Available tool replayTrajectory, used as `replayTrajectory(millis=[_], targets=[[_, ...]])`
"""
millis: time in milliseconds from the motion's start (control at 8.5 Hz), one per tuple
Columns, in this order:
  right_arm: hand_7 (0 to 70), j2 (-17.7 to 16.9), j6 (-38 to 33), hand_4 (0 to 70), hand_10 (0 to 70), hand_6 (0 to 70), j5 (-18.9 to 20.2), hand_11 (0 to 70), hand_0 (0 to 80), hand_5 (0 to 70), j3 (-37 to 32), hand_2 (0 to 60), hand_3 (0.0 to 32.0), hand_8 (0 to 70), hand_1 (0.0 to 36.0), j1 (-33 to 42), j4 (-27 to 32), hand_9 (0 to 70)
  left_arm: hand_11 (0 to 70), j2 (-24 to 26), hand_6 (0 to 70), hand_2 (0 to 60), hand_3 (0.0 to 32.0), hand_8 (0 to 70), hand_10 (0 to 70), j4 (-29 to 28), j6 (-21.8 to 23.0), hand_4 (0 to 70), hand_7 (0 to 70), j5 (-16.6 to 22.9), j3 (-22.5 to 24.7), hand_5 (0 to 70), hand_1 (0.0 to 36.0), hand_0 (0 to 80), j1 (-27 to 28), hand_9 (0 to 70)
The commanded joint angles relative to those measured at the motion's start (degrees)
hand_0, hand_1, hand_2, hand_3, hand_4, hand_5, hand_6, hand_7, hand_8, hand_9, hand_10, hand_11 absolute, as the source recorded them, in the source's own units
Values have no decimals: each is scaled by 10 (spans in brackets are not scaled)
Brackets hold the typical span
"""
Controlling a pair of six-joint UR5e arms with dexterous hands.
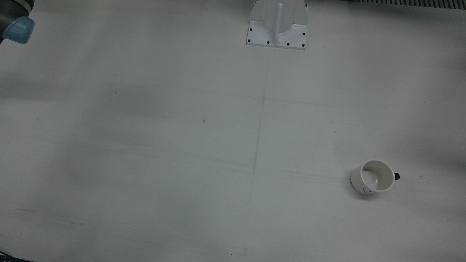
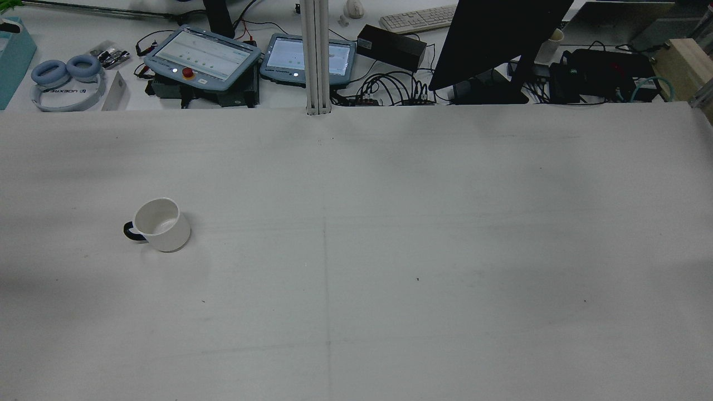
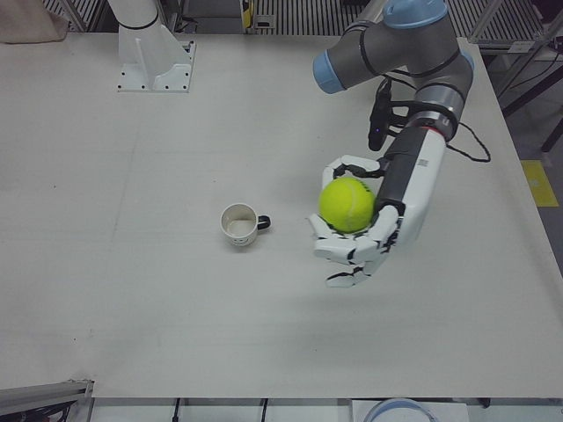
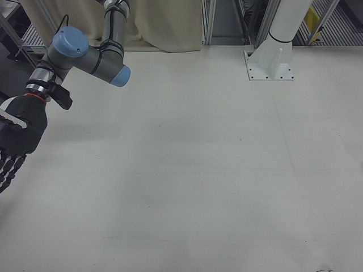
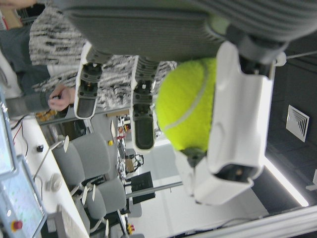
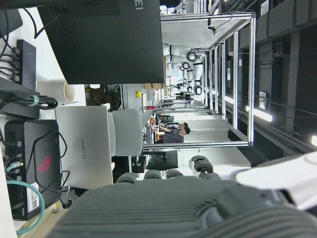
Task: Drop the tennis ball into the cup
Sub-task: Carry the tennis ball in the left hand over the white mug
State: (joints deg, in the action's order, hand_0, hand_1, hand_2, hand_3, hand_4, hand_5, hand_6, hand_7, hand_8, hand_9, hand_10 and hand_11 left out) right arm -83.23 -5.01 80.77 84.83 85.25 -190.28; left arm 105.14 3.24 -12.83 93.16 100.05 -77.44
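Observation:
A white cup [image 3: 239, 225] with a dark handle stands upright on the table; it also shows in the front view [image 1: 373, 177] and the rear view [image 2: 159, 224], and looks empty. My left hand [image 3: 356, 239] is palm up, above the table, to the right of the cup in the left-front view and apart from it. Its fingers curl around a yellow-green tennis ball [image 3: 347, 205], which also shows in the left hand view [image 5: 185, 104]. My right hand [image 4: 14, 144] hangs at the left edge of the right-front view, fingers apart and empty, far from the cup.
The white arm pedestal [image 1: 277, 25] is bolted at the table's robot side, also in the right-front view [image 4: 272, 62]. The right arm's blue-capped elbow [image 1: 16, 25] is at the front view's corner. Teach pendants [image 2: 203, 55] and a monitor [image 2: 496, 39] lie beyond the table's far edge.

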Motion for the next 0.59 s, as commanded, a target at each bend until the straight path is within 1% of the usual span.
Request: replayTrajectory(millis=[0,118,235,353,471], targets=[[0,0,0,0,0,0,0,0,0,0,1,0,0,0,0,0,0,0,280,-14,700,600,314,485,168,-9,-6,104,698,-10,26,346,360,800,150,427],[0,0,0,0,0,0,0,0,0,0,1,0,0,0,0,0,0,0,275,-15,700,600,320,477,165,-9,-22,83,700,-18,26,324,360,800,172,429],[0,0,0,0,0,0,0,0,0,0,1,0,0,0,0,0,0,0,276,-16,666,600,320,468,165,-17,-39,62,700,-19,27,303,360,800,178,430],[0,0,0,0,0,0,0,0,0,0,1,0,0,0,0,0,0,0,279,-19,686,596,320,471,167,-23,-55,39,682,-26,26,312,360,800,198,424],[0,0,0,0,0,0,0,0,0,0,1,0,0,0,0,0,0,0,277,-24,684,582,320,470,166,-27,-58,28,668,-46,26,313,360,800,214,421]])
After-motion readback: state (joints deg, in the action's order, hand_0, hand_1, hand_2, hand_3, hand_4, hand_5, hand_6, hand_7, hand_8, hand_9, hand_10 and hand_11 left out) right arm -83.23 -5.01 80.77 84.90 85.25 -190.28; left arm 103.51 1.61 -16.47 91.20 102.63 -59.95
